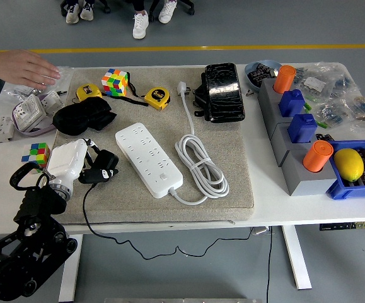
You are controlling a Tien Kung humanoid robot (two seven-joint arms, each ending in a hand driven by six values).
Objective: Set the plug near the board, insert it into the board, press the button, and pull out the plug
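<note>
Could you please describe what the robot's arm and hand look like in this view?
Only the left arm shows, entering from the lower left corner: bulky black segments with rounded joint housings and a black loop-shaped part beside the wrist. Its hand has a smooth white shell over the back, with thin dark fingers banded in white. The right arm is out of view.
</note>
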